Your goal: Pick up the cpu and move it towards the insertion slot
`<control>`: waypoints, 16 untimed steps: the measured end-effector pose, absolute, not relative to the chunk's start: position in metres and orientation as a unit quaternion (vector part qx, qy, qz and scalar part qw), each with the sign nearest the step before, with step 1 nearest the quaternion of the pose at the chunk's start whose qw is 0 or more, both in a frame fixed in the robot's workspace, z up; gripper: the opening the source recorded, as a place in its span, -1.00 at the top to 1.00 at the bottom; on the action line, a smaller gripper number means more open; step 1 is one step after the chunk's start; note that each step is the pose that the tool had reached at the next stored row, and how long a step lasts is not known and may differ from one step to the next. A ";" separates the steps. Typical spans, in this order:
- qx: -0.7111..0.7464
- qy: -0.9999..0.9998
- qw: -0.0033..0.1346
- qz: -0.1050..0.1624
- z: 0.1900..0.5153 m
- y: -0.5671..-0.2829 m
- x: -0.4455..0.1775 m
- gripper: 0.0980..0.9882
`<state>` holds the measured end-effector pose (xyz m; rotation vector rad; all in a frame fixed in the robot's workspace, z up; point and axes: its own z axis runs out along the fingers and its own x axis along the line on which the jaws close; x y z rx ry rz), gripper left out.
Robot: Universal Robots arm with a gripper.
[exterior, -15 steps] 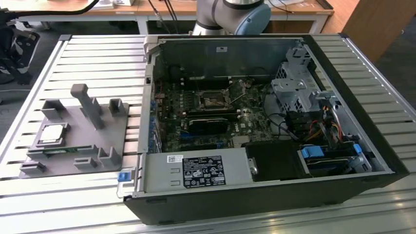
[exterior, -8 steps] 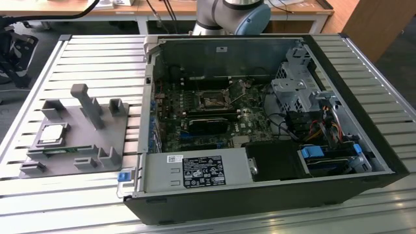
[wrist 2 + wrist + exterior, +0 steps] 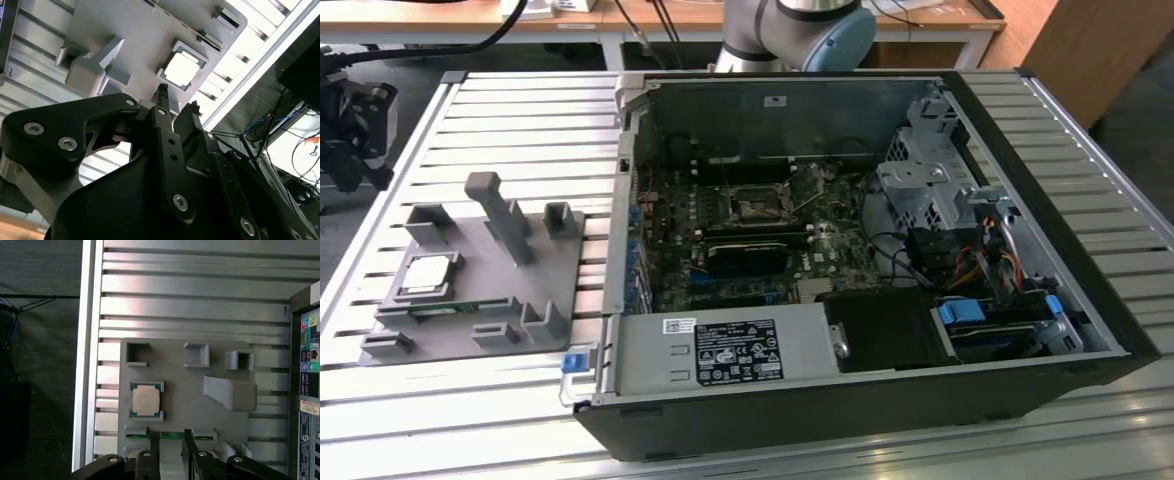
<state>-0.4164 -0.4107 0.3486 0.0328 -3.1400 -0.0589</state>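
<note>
One slatted metal counter [image 3: 520, 110] carries everything, with pale wooden furniture along the far edge of the room behind it. On the exterior view's left sits a grey moulded holder [image 3: 520, 285]. To its right, filling the middle and the exterior view's right, lies an open black computer case [image 3: 854, 410] with its boards and cables exposed. The arm's base [image 3: 801, 30], grey with a blue cap, rises behind the case.

In both wrist views the claw [image 3: 170, 434] hangs above the holder [image 3: 180, 390], pointing down at it. Its two black fingers [image 3: 154, 450] stand apart with bare holder showing between them, so the claw is open and grips nothing. In the first wrist view the tips are over the holder's edge strip, where a narrow green memory stick [image 3: 137, 436] lies in its groove.

The cpu [image 3: 427, 275] rests flat in a square recess on the holder, a thin square chip with a pale silvery top and a dark green rim at its corners [image 3: 146, 401]. It is near the fingertips but apart from them, untouched; in the second wrist view it glares white [image 3: 181, 68] just beyond the claw [image 3: 178, 100].

The insertion slot [image 3: 758, 207], a shiny metal frame around a dark centre, sits on the board inside the case, well apart from the cpu.
</note>
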 end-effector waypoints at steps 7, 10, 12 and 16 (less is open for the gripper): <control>0.011 -1.000 0.000 -0.019 0.338 -0.411 -0.420 -0.08; 0.011 -1.000 0.001 -0.019 0.333 -0.412 -0.421 -0.22; 0.011 -1.000 0.001 -0.019 0.329 -0.412 -0.422 -0.37; 0.011 -1.000 0.000 -0.019 0.322 -0.412 -0.423 -0.37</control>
